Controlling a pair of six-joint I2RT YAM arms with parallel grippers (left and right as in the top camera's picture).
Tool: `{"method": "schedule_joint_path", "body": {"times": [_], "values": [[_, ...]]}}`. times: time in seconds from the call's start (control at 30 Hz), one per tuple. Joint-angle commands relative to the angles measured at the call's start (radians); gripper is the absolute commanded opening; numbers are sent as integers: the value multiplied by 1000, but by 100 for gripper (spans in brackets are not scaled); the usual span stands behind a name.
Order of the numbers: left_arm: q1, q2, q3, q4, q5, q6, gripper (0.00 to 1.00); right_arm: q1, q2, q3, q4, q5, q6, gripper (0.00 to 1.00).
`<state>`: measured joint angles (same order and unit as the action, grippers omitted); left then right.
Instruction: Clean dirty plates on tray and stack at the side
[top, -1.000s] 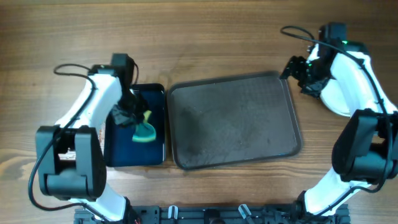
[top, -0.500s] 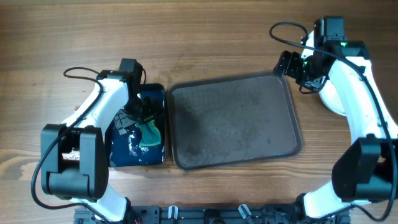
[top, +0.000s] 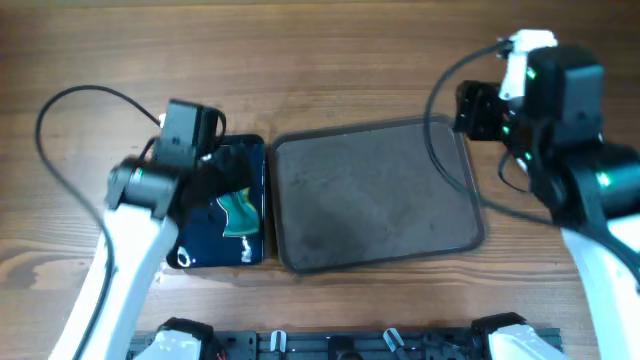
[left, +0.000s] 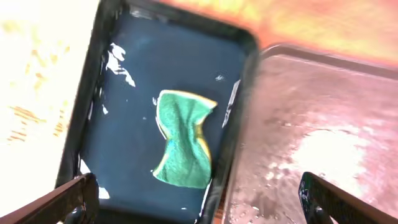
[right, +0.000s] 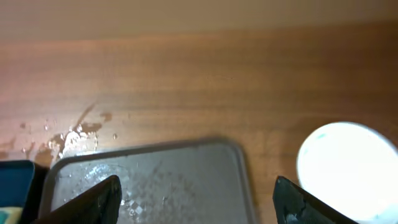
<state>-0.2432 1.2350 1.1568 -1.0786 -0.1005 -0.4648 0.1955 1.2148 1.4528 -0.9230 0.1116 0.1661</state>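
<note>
Brown tray (top: 375, 195) sits dead centre on the wooden table (top: 320, 60), and its surface looks wet in patches. Snug against its left edge is the black tray (top: 250, 165), with a green-and-yellow sponge (left: 183, 146) lying loose inside, pinched in the middle. Left gripper (left: 198, 190) hangs above that sponge, jaws spread wide, gripping nothing. Right gripper (right: 198, 183) is up high near the tray's far right corner, also spread wide with nothing in it. White plate (right: 347, 155) sits on the table just off the tray's right side. It looks clean but it's blurry, so I can't tell if it's one plate or a pile. From overhead the right arm hides it. Few water drops (right: 74, 140) on the wood by the tray's far left corner.
</note>
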Motion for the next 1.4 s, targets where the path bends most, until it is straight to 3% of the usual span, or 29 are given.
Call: {"method": "schedule_joint_path", "body": {"times": [0.0,0.2,0.47,0.53,0.57,0.8,1.37], "values": [[-116,-192,18,-39,-111,16,100,4,-121,7,-26,92,-21,78],[-270,-387,18,-126,-122,15,100,4,-372,7,-127,302,-10,79],[-304,-409,18,-212,-122,16,100,3,-648,7,-386,250,96,81],[-304,-409,18,-211,-127,15,100,3,-659,6,-476,253,151,86],[-304,-409,18,-211,-129,15,100,3,-658,3,-515,266,183,100],[-304,-409,18,-213,-129,15,100,3,-658,-14,-627,219,366,100],[-304,-409,18,-213,-129,15,100,3,-658,-14,-634,145,368,100]]}}
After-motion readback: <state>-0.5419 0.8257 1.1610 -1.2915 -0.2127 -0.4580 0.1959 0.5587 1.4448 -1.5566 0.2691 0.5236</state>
